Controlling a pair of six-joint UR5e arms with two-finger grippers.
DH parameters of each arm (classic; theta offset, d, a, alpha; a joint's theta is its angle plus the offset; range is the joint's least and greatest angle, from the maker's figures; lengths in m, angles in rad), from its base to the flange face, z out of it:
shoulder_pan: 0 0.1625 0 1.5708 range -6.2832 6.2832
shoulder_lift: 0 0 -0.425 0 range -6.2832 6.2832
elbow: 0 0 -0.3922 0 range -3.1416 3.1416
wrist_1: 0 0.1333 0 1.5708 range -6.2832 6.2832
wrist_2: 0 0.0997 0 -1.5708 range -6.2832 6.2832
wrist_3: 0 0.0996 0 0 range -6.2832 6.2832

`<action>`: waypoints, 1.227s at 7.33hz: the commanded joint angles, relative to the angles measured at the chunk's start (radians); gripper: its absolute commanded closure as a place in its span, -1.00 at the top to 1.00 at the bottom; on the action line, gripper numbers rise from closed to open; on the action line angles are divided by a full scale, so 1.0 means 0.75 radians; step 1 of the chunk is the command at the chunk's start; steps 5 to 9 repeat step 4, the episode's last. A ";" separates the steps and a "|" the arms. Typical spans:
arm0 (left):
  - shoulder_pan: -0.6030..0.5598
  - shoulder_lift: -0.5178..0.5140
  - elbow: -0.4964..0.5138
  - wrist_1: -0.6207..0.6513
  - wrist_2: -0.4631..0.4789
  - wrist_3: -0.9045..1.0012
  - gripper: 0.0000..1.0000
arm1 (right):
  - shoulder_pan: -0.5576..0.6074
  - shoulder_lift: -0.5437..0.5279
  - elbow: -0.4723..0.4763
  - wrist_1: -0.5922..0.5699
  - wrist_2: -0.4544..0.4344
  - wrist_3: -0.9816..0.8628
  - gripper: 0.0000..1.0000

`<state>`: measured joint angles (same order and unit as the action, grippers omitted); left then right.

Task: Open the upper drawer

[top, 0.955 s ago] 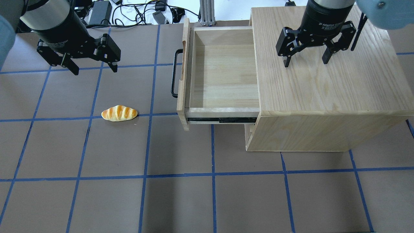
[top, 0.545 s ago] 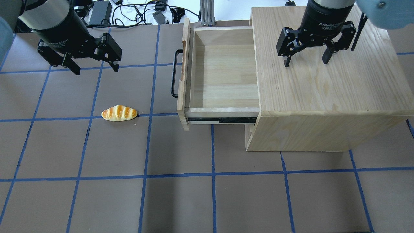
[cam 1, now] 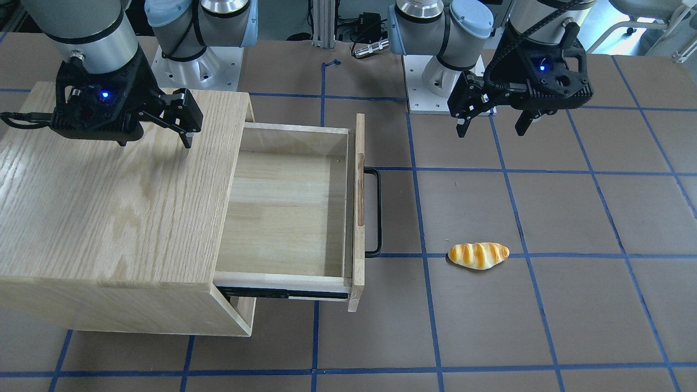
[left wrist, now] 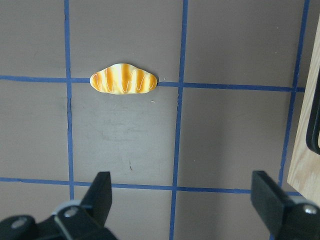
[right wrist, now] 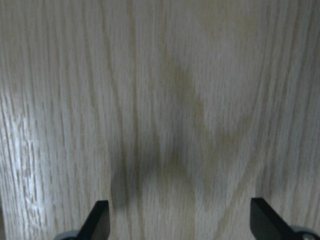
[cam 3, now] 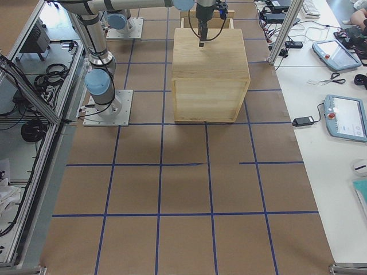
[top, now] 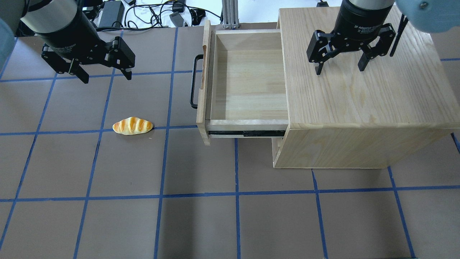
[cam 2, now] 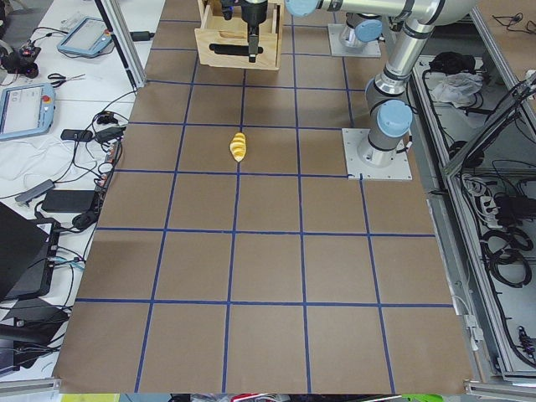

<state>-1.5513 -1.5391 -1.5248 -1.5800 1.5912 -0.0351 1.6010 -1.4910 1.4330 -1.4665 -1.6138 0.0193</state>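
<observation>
Extension apparently complete
The upper drawer (top: pixel 248 82) is extended from the cabinet (top: pixel 359 100) front. The left end effector (top: pixel 106 78), released, is held beyond the handle (top: pixel 194 81), and the right end effector (top: pixel 340 69), spread, above the cabinet. Further pulling is judged unnecessary.

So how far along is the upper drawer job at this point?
Done: the upper drawer stands pulled well out of the cabinet, its bare floor showing. In hand: nothing; the left gripper hangs open over the table, apart from the black handle, and the right gripper hangs open above the cabinet top. Left: nothing that I can see.
</observation>
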 commanded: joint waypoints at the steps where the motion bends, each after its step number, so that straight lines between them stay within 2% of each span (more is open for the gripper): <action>1: 0.001 -0.003 -0.004 0.000 -0.005 0.000 1.00 | -0.001 0.000 0.000 0.000 0.000 -0.001 1.00; 9: 0.001 -0.007 -0.004 0.002 -0.005 0.000 1.00 | -0.001 0.000 0.000 0.000 0.000 0.001 1.00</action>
